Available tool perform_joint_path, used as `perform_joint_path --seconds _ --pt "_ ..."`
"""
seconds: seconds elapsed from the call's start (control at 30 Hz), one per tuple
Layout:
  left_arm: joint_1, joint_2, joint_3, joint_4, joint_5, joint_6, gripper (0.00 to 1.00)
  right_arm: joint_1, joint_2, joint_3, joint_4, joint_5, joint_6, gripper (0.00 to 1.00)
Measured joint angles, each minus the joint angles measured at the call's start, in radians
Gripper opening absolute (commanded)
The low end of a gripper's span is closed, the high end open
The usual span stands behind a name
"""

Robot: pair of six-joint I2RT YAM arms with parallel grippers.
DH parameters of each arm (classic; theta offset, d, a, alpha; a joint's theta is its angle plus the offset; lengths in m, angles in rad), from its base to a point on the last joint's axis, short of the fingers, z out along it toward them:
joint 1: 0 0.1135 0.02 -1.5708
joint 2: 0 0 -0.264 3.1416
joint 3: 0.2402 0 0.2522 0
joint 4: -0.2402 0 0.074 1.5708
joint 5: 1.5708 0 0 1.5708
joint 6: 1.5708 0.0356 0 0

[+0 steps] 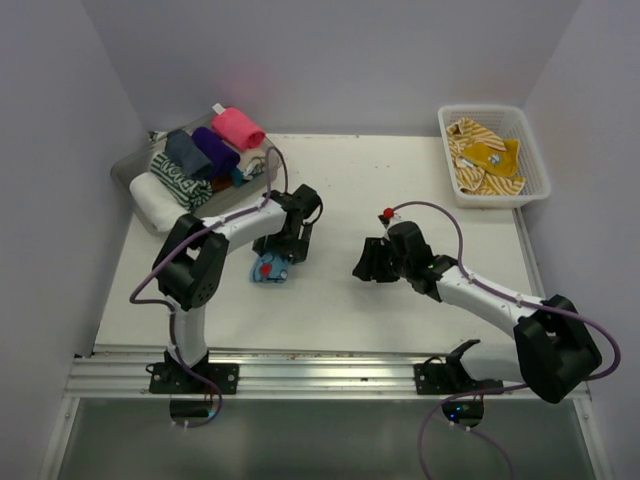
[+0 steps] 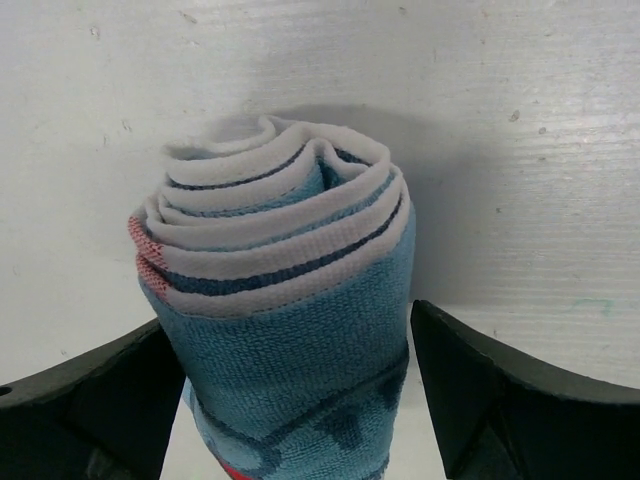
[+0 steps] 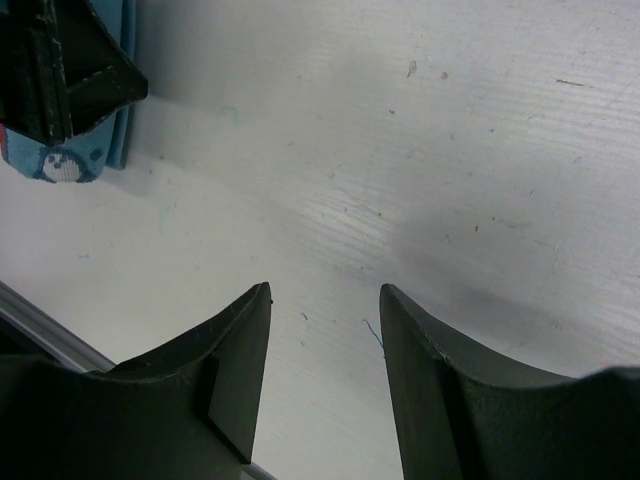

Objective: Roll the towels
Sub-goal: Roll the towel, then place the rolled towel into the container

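The left gripper is open around a light blue cloth towel with dark markings, wound into a tight roll. Its black fingers stand open at the roll's two flanks. The roll rests on the white table, centre-left, just ahead of the left arm. The right gripper stands spread and empty over bare tabletop, a little apart to the right.

The step in hand is probably taking a fresh grip on the roll, not yet carrying it to the clear plastic tray at the far left, where a hot pink towel and other rolls lie. A steady squeeze across the middle should keep the outer flap from springing loose.

Only the left wrist view shows the spiral end and its snug layers. Only the top view shows the tray and the white lattice basket with crumpled mustard-yellow striped towels.
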Motion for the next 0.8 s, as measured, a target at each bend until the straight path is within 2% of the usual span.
perform_joint_path --seconds 0.3,0.33,0.57,0.8 --pt "0.018 -0.042 -0.041 0.02 0.002 -0.025 0.95 0.0 0.008 0.0 0.004 -0.001 0.004 0.51" --pt "0.019 -0.047 -0.043 0.021 0.001 -0.027 0.99 0.0 0.008 0.0 0.005 -0.003 0.004 0.51" --pt "0.032 -0.074 -0.061 0.033 0.014 -0.038 0.99 0.0 0.034 0.0 0.013 -0.023 0.005 0.51" --pt "0.074 -0.131 -0.171 0.08 0.11 -0.061 0.95 0.0 0.041 0.0 0.021 -0.026 0.005 0.51"
